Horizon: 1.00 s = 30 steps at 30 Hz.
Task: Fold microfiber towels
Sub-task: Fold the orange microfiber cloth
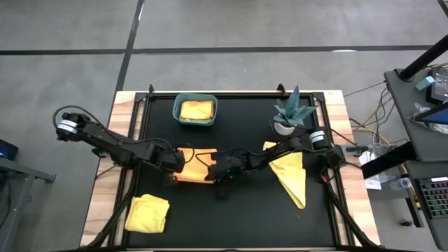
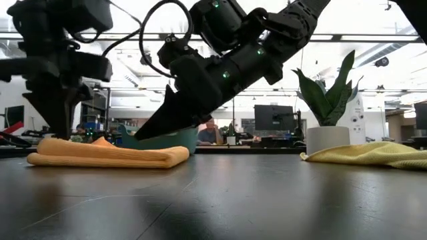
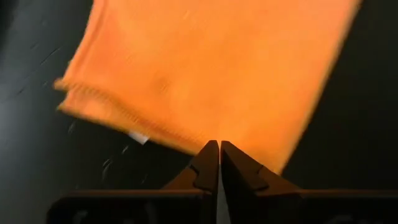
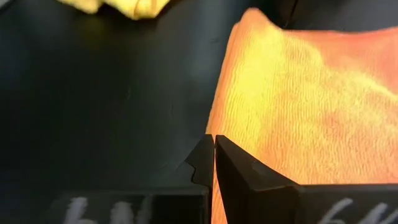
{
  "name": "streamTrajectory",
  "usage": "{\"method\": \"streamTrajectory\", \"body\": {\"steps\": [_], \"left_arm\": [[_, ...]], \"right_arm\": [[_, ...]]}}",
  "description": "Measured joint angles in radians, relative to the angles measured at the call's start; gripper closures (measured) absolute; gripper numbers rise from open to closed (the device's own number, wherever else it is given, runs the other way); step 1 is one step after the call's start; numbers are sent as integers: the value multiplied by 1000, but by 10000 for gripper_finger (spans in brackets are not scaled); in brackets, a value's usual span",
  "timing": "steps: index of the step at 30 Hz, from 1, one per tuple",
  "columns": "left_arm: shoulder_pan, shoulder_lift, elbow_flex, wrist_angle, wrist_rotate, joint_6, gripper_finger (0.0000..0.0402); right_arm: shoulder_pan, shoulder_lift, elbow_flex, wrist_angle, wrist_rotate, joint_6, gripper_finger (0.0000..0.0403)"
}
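Overhead, table-level, two close wrist views

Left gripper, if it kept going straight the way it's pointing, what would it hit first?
Most likely the folded orange towel: the shut left gripper points at it, tips at its edge. Contact is unclear.

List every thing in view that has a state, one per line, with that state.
orange towel: folded flat, mid-table
left gripper: shut, at the orange towel
right gripper: shut, at the orange towel's edge
yellow towel: spread loosely
second yellow towel: crumpled
teal bin: holding a folded yellow towel
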Motion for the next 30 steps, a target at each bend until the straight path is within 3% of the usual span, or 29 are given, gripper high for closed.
{"method": "streamTrajectory", "body": {"steps": [7, 21, 30], "left_arm": [[-53, 7, -40, 234, 89, 31, 398], [-74, 84, -110, 237, 101, -52, 398], [-74, 64, -84, 226, 190, -52, 398]], "right_arm": [[0, 44, 0, 53, 1, 9, 394], [0, 65, 5, -59, 1, 29, 394], [-5, 12, 2, -212, -1, -41, 394]]}}
